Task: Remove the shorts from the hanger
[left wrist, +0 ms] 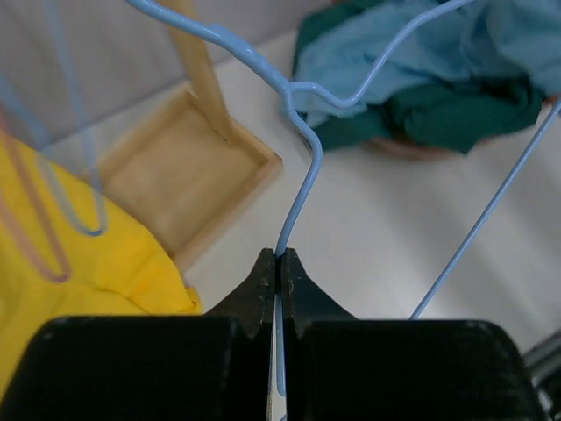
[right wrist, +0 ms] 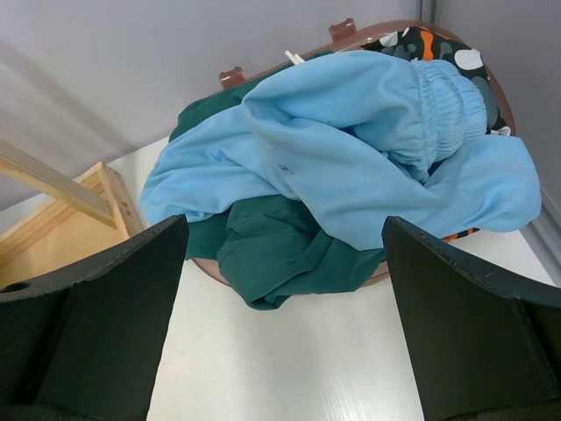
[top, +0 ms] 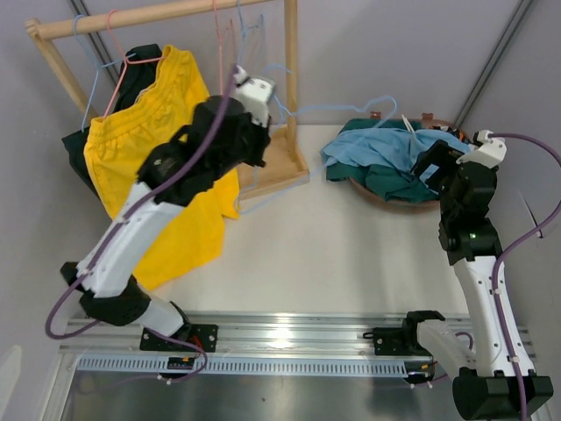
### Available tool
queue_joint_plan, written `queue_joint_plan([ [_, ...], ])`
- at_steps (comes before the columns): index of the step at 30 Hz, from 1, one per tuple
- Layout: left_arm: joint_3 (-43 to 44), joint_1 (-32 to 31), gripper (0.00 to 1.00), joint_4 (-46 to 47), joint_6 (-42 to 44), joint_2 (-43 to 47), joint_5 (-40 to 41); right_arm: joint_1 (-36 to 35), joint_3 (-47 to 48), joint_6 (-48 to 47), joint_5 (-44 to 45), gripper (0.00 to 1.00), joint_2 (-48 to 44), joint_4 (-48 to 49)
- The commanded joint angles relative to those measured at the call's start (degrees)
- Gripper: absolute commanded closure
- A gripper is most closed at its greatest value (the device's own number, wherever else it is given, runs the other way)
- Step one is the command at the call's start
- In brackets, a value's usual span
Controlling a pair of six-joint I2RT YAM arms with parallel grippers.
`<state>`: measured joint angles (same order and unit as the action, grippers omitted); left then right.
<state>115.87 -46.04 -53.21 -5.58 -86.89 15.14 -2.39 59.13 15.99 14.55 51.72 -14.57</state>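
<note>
1. The shorts (top: 166,167) are split between two places. The yellow pair (left wrist: 96,289) hangs on a pink hanger (top: 140,60) from the wooden rack (top: 158,15) at ten o'clock on the table (top: 333,246), with a dark pair (top: 138,74) behind it. The light blue pair (right wrist: 351,149), teal pair (right wrist: 280,254) and patterned pair (right wrist: 429,44) lie heaped in the basket (top: 390,202) at two o'clock.
2. The left pincer (left wrist: 279,267) is clamped on a bare blue wire hanger (left wrist: 302,184). The right pincer (right wrist: 282,232) stands wide apart above the basket, holding nothing.
3. The fabric looks light, limp and slightly slippery, so it will likely drape and slide rather than resist.
4. The best hold, I judge, is the yellow pair's gathered elastic waistband at its twelve o'clock edge, pinching both layers.
</note>
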Motion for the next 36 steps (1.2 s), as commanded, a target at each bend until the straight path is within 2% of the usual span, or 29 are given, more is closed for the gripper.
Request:
queue_joint_plan([
  [1, 5.5, 0.0, 1.0, -1.0, -0.8, 7.2, 12.9, 0.2, -0.3, 1.1, -1.0, 0.01, -1.9, -0.2],
  [2, 5.7, 0.0, 1.0, 0.7, -0.2, 8.3, 17.7, 0.3, -0.5, 1.1, -1.1, 0.01, -2.1, -0.3],
  [8, 4.0, 0.0, 1.0, 5.1, 2.7, 15.9, 30.6, -0.2, -2.1, 1.3, -2.2, 0.01, -3.0, -0.2],
  [12, 0.5, 0.0, 1.0, 8.2, 5.4, 18.2, 46.2, -0.5, -2.9, 1.7, -2.9, 0.01, -2.9, 0.4],
  [14, -0.3, 0.0, 1.0, 8.3, 8.9, 18.1, 50.8, -0.8, -2.9, 1.9, -3.5, 0.01, -2.6, 0.5],
  [15, -2.3, 0.1, 1.0, 10.5, 11.9, 18.0, 55.8, -0.8, -2.9, 1.9, -3.6, 0.01, -2.7, 0.6],
  [17, -8.0, 0.2, 1.0, 15.7, 16.8, 18.8, 60.6, -1.0, -2.9, 2.0, -3.8, 0.0, -2.8, 0.4],
  [19, -11.7, 0.8, 1.0, 29.3, 27.0, 21.3, 65.0, -1.1, -2.9, 1.9, -3.8, 0.01, -2.9, 0.3],
  [20, -16.1, 1.0, 1.0, 43.1, 32.0, 22.5, 66.0, -1.3, -2.9, 1.9, -3.8, 0.01, -3.0, 0.2],
  [21, -20.7, 1.0, 1.0, 51.1, 43.9, 24.4, 67.6, -1.4, -2.9, 1.9, -3.9, 0.01, -2.9, 0.1],
  [23, -26.7, 1.0, 1.0, 69.4, 57.5, 25.1, 69.3, -1.5, -2.9, 1.8, -3.6, 0.01, -3.2, -0.1],
  [24, -29.1, 1.0, 1.0, 82.5, 68.0, 24.6, 70.4, -1.6, -3.0, 1.8, -3.5, 0.01, -3.5, -0.1],
  [26, -31.9, 1.0, 1.0, 93.5, 74.5, 23.9, 71.3, -1.6, -3.3, 1.8, -3.5, 0.01, -3.6, 0.0],
  [27, -33.8, 1.0, 1.0, 96.1, 78.8, 23.6, 71.5, -1.6, -3.6, 1.9, -3.6, 0.01, -3.6, 0.0],
  [31, -37.1, 1.0, 1.0, 105.4, 86.2, 21.7, 72.8, -1.7, -4.1, 1.9, -3.6, 0.01, -3.8, 0.1],
  [33, -37.5, 1.2, 1.0, 113.1, 92.2, 21.0, 72.9, -1.7, -4.1, 1.8, -3.6, 0.01, -3.8, -0.1],
  [36, -37.0, 1.3, 1.0, 114.5, 93.6, 19.0, 73.0, -1.7, -4.5, 1.8, -3.3, 0.01, -4.2, 0.1],
])
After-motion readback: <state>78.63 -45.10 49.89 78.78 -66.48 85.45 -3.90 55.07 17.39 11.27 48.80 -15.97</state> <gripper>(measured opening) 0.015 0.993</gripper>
